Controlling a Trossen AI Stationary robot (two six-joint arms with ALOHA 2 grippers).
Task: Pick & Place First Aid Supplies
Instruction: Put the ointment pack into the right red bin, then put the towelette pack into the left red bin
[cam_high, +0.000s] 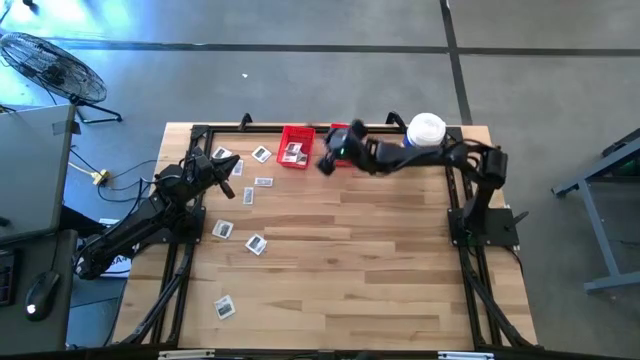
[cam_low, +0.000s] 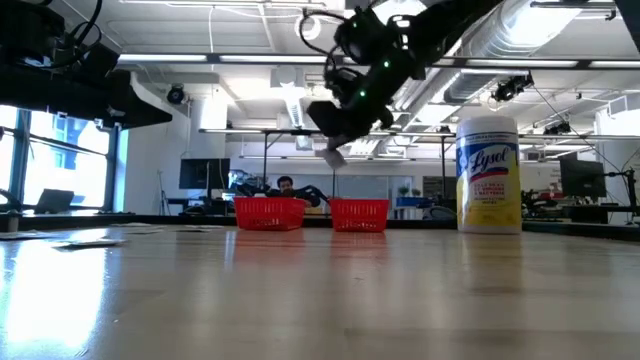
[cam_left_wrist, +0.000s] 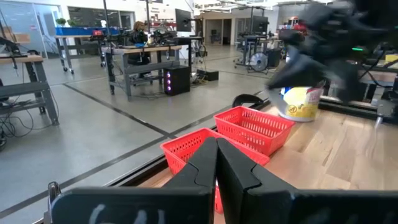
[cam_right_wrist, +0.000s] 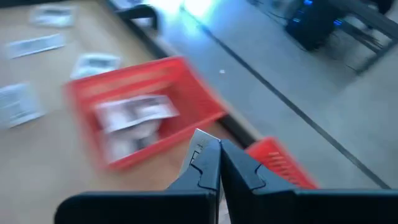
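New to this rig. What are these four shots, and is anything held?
Two dark robot arms work at a wooden table. One shot looks straight down, one level across the tabletop, one from each wrist. On the table's left side lie loose packets; two red bins and a white-lidded jar stand along the far edge, one bin with packets inside. The left gripper waits at the left, fingers shut, empty. The right gripper hangs above the bins, fingers shut, apparently pinching a thin pale packet.
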